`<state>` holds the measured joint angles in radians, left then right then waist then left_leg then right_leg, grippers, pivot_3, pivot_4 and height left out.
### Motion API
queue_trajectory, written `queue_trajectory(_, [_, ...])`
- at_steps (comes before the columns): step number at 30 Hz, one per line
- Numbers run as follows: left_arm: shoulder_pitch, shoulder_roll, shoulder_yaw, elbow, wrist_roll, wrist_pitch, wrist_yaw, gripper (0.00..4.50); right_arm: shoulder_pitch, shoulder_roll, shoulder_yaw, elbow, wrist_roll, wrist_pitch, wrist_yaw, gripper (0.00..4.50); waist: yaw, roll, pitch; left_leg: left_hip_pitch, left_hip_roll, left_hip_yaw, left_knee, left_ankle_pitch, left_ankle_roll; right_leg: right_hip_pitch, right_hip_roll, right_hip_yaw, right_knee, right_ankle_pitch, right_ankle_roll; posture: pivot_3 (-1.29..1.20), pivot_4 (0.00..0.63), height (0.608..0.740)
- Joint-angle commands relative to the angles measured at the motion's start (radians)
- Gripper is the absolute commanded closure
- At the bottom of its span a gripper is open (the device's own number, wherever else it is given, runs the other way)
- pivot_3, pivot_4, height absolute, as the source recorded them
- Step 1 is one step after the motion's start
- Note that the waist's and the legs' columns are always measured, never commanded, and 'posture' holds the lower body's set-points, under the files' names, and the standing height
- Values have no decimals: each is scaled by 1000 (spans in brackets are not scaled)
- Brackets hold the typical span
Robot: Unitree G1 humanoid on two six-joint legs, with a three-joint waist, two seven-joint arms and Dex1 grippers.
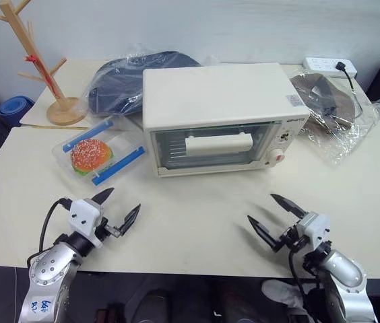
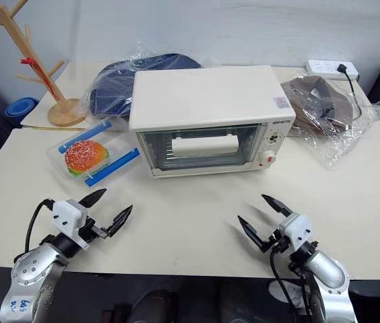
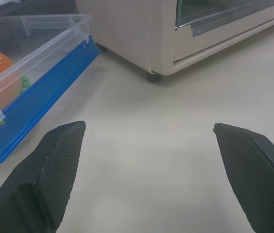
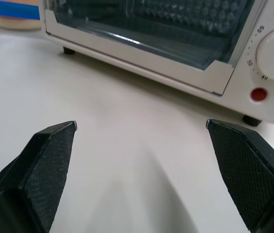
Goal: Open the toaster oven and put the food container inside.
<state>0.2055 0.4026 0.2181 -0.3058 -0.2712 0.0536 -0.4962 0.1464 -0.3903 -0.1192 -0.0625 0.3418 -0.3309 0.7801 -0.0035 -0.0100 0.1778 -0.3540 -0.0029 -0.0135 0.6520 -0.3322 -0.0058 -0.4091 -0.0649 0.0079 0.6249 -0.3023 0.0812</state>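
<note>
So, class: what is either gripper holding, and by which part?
Nothing. The left gripper and right gripper are open over the table.

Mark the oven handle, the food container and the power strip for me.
oven handle (image 1: 218,143), left eye view, middle of the bar.
food container (image 1: 98,155), left eye view, clear lid.
power strip (image 1: 328,66), left eye view, top face.

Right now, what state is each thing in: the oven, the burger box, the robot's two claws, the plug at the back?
Cream-white boxy toaster oven: glass door shut.
Clear plastic food container with blue clips: lid on, burger inside, on the table left of the oven.
Left gripper: open, empty.
Right gripper: open, empty.
White power strip: one black plug in.
</note>
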Motion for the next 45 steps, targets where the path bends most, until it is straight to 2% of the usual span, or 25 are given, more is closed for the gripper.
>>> queue_trajectory(1, [-4,21,22,-44,-28,14,-12,0,-40,-19,-13,-18,58,30,25,37,0,0,0,0,0,0,0,0,0,0,0,0,0,0,0,0,150,740])
queue_trajectory(5, [11,80,62,-73,-139,77,-104,0,-119,-48,-21,-60,126,114,47,37,-2,0,0,0,0,0,0,0,0,0,0,0,0,0,0,0,150,740])
queue_trajectory(10, [35,179,170,-136,-376,191,-245,0,-290,-97,-25,-44,173,218,72,37,-7,1,1,0,1,0,0,0,0,0,0,0,0,0,-1,0,150,740])
queue_trajectory(15, [13,232,215,-168,-421,228,-261,0,-419,-98,-4,-9,194,267,113,37,0,1,1,0,1,-1,-1,0,0,-1,0,-1,0,-1,-1,0,150,740])
queue_trajectory(18, [11,229,228,-188,-447,248,-249,0,-463,-90,14,-11,203,288,144,37,-1,1,1,-1,0,-1,0,0,0,-1,0,-1,-1,-1,-1,0,150,740])
queue_trajectory(23, [44,226,222,-215,-439,264,-243,0,-467,-99,38,-43,216,325,200,37,-1,1,1,-1,0,-1,-1,0,0,-1,0,-1,-2,-1,-1,0,150,740])
queue_trajectory(28, [36,239,223,-221,-446,285,-246,0,-396,-132,38,-137,226,367,238,37,1,1,1,-1,0,-1,0,0,0,-1,0,-1,-1,-1,-1,0,150,740])
queue_trajectory(36, [-42,275,223,-179,-455,309,-279,0,-300,-196,32,-196,154,257,332,37,-1,1,1,-1,0,-1,0,0,0,-1,0,-1,-1,-1,-1,0,150,740])
queue_trajectory(40, [-85,281,215,-158,-462,322,-294,884,-255,-204,20,-185,136,237,328,0,0,1,1,-1,0,-1,0,0,-1,-1,0,-1,-1,-1,-1,0,150,740])
queue_trajectory(43, [-84,293,206,-156,-454,335,-319,1803,-284,-164,-20,-183,176,301,219,0,-4,1,1,-1,0,-1,0,0,-1,-1,0,0,0,-1,-1,0,150,740])
queue_trajectory(45, [-86,289,206,-155,-451,339,-319,1803,-314,-153,-31,-172,183,323,180,0,-5,1,1,0,0,-1,0,1,-1,-1,0,0,1,-1,-1,0,150,740])
